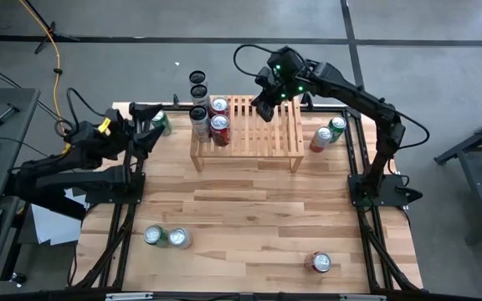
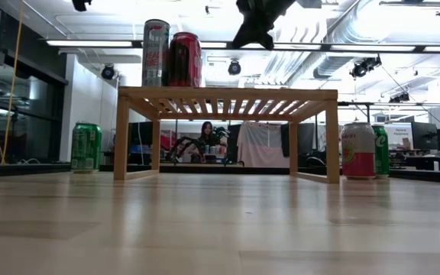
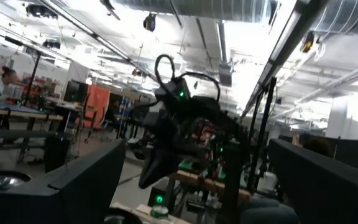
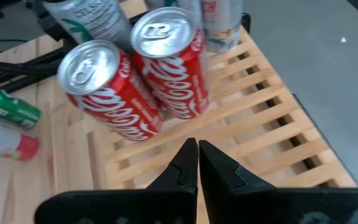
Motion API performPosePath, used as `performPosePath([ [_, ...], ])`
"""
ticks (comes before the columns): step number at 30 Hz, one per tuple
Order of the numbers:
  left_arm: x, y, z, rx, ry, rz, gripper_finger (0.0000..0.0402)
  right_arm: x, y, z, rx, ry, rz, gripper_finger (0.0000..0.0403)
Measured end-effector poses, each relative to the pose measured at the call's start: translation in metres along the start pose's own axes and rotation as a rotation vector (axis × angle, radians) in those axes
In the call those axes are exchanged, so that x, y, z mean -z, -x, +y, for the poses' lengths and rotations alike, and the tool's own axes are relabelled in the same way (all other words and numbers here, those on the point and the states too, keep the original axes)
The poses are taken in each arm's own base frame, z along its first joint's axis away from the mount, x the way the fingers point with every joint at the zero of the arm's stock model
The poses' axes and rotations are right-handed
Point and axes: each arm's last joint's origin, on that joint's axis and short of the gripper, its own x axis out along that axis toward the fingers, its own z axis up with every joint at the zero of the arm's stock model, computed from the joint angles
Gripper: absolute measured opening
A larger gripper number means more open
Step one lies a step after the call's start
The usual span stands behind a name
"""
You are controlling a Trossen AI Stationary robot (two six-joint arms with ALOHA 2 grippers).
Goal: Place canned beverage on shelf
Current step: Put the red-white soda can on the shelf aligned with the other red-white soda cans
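Right fingers (image 4: 197, 163) pressed together and empty above the shelf (image 1: 266, 138); left fingers (image 1: 159, 125) spread wide, holding nothing.

Two red cans (image 4: 138, 87) are standing upright on the shelf's left end, while the left fingers are hovering just off that end beside a green can (image 1: 161, 123). That can's long axis is hard to tell here; the left arm looks nearer to it.
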Motion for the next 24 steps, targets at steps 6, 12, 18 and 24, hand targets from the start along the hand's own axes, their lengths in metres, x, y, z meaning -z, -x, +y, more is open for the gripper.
performPosePath([
  [6,0.001,0.001,0.0,-0.002,0.016,0.02,0.0385,0.002,-0.002,0.008,-0.018,0.001,0.024,0.0],
  [12,0.005,-0.003,0.001,-0.033,0.022,0.036,0.0385,0.009,0.001,0.009,-0.045,-0.006,0.091,0.0],
  [18,0.01,-0.008,0.002,-0.063,0.044,0.058,0.0385,0.028,0.018,0.022,-0.078,0.06,0.255,0.0],
  [24,0.014,-0.013,0.004,-0.132,0.113,0.061,0.0385,0.051,0.056,0.053,-0.168,0.149,0.287,0.0],
])
